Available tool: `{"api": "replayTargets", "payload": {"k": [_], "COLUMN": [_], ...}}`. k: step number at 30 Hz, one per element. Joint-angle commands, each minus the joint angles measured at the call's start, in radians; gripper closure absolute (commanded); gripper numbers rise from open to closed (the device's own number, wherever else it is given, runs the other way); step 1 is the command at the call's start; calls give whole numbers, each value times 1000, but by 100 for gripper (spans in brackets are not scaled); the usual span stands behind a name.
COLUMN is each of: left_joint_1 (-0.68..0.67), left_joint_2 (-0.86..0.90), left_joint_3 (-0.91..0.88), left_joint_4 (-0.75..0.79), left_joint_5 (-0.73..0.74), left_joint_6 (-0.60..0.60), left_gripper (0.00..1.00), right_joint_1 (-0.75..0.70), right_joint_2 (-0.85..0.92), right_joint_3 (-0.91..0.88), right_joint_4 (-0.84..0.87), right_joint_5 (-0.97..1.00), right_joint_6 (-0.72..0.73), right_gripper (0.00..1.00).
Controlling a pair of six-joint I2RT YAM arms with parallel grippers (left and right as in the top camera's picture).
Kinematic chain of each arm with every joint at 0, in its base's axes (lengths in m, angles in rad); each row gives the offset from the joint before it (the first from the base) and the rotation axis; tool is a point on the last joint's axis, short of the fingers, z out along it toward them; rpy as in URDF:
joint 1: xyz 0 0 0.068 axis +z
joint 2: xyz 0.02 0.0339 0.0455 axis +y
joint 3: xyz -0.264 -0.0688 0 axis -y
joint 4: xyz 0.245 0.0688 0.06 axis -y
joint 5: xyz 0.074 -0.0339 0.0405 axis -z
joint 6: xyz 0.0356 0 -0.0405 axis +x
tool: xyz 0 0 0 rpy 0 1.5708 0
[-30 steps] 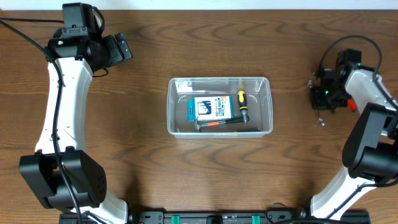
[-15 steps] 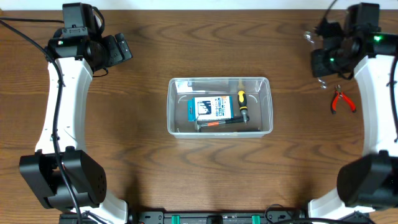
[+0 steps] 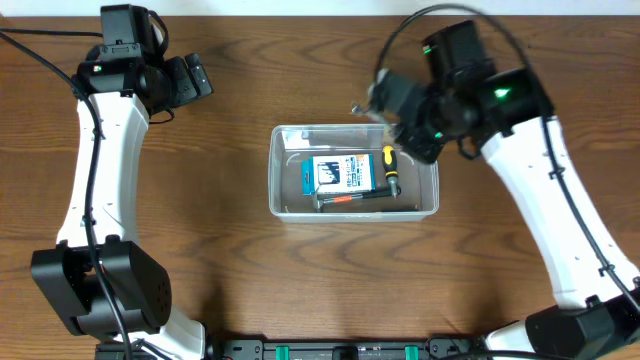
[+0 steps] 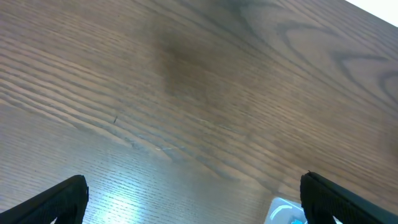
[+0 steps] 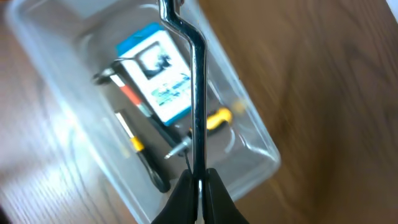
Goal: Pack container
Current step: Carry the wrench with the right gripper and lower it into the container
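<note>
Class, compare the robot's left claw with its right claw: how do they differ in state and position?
The left claw is open and empty; the right claw is shut on a thin silver metal bar. The left claw hangs over wooden table; the right claw hangs over the clear plastic tub. Both have dark fingers.

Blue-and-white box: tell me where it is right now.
In the overhead view, the blue-and-white box lies inside the container, near its middle, just left of the yellow-handled screwdriver.

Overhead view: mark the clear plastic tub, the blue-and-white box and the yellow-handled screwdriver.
Clear plastic tub (image 3: 272, 172), overhead view, left wall.
Blue-and-white box (image 3: 342, 174), overhead view, label centre.
Yellow-handled screwdriver (image 3: 388, 156), overhead view, yellow handle.
</note>
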Motion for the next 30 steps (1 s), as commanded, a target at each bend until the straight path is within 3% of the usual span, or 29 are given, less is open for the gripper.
{"api": "replayTargets", "payload": {"k": [1, 20, 30], "left_joint_1": [2, 2, 2], "left_joint_2": [0, 0, 0], "left_joint_3": [14, 14, 14], "left_joint_4": [-1, -1, -1], "left_joint_5": [2, 2, 2], "left_joint_6": [-12, -12, -12], "left_gripper": [2, 2, 2], "right_joint_1": [56, 101, 101], "right_joint_2": [11, 386, 467], "right_joint_3": [12, -14, -14], "right_joint_4": [-2, -13, -5], "right_joint_5": [-13, -26, -43], "right_joint_6": [-172, -126, -100], "right_gripper": [99, 98, 96]}}
